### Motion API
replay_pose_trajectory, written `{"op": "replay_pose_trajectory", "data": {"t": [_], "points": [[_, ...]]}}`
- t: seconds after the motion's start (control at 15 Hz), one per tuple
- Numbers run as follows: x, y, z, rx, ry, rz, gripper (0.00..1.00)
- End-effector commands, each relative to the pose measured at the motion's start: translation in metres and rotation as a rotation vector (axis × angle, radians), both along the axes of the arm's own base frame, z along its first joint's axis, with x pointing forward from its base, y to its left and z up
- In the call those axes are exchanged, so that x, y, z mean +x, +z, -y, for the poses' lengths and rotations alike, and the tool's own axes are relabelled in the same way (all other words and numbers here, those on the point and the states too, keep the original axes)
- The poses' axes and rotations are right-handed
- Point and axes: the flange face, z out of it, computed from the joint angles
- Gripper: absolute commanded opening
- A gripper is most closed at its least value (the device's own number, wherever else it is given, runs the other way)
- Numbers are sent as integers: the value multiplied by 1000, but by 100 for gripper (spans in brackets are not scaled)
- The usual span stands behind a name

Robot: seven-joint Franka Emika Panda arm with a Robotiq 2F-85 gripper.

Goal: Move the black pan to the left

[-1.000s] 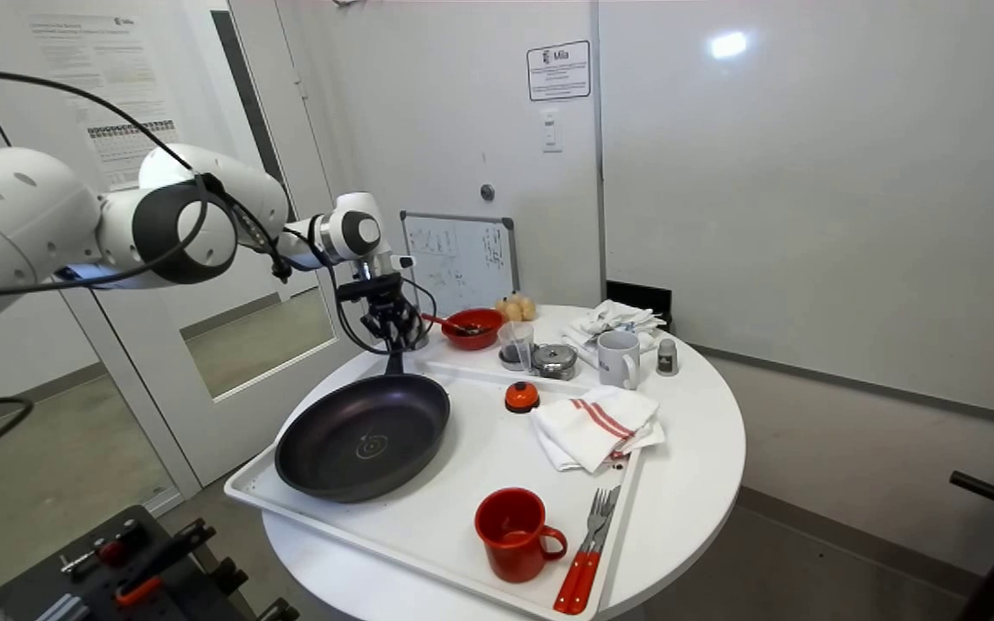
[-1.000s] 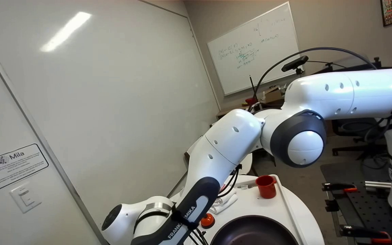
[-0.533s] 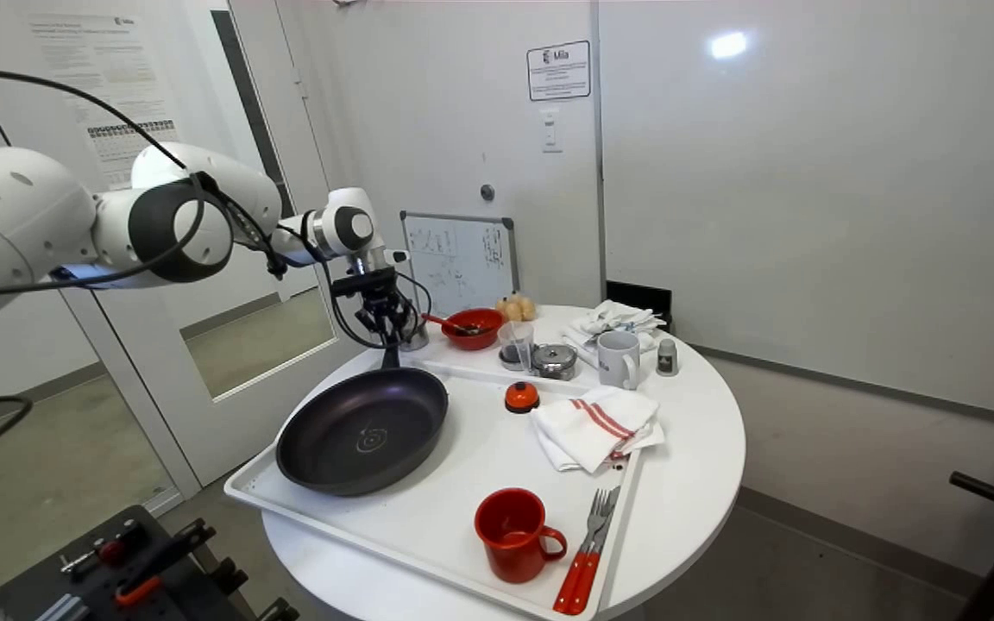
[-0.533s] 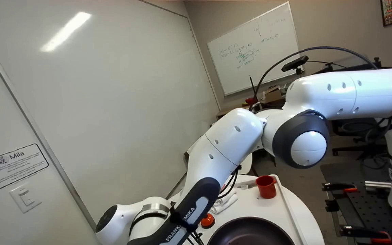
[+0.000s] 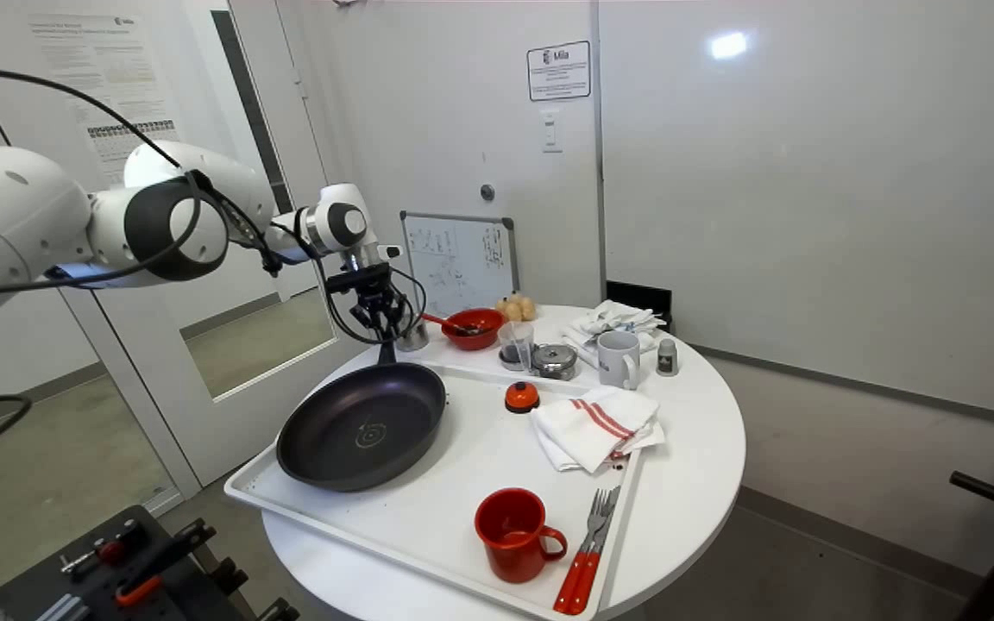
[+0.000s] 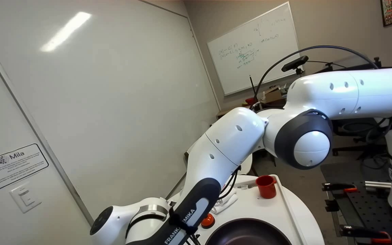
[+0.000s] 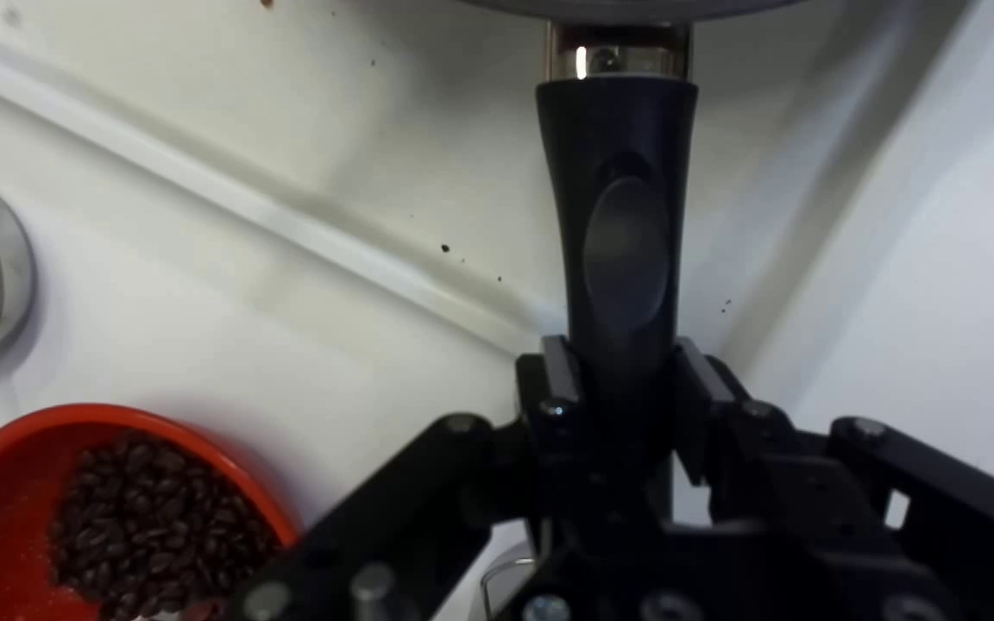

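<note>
The black pan (image 5: 363,427), round with a dark inside, is over the white tray (image 5: 454,509) in an exterior view, its handle pointing away toward the door. Part of the pan (image 6: 248,234) also shows at the bottom of an exterior view. My gripper (image 5: 386,335) points down onto the handle. In the wrist view the black handle (image 7: 622,216) runs between both pads of the gripper (image 7: 620,371), which is shut on it. Whether the pan's underside touches the tray cannot be told. The gripper is out of frame in an exterior view.
A red cup (image 5: 510,539), fork and knife (image 5: 588,552), folded towel (image 5: 596,427) and orange knob-like item (image 5: 521,397) lie on the tray. A red bowl with dark beans (image 7: 100,418) and a steel cup (image 7: 9,267) are beside the tray's raised rim (image 7: 359,259).
Gripper and pan have shifted together, slightly up and left in an exterior view, and slightly left and down where only part of the pan shows. The grip on the handle stays.
</note>
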Motion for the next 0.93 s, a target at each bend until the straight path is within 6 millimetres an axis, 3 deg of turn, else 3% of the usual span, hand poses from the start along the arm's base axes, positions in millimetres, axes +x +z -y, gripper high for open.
{"op": "replay_pose_trajectory", "data": {"t": [0.0,0.2,0.47,0.73,0.87], "points": [[2,13,-4,-24,23,20,11],[2,12,-4,-24,24,18,23],[3,12,-3,-22,20,18,24],[3,10,0,-16,19,6,7],[0,5,-2,-25,26,2,7]]}}
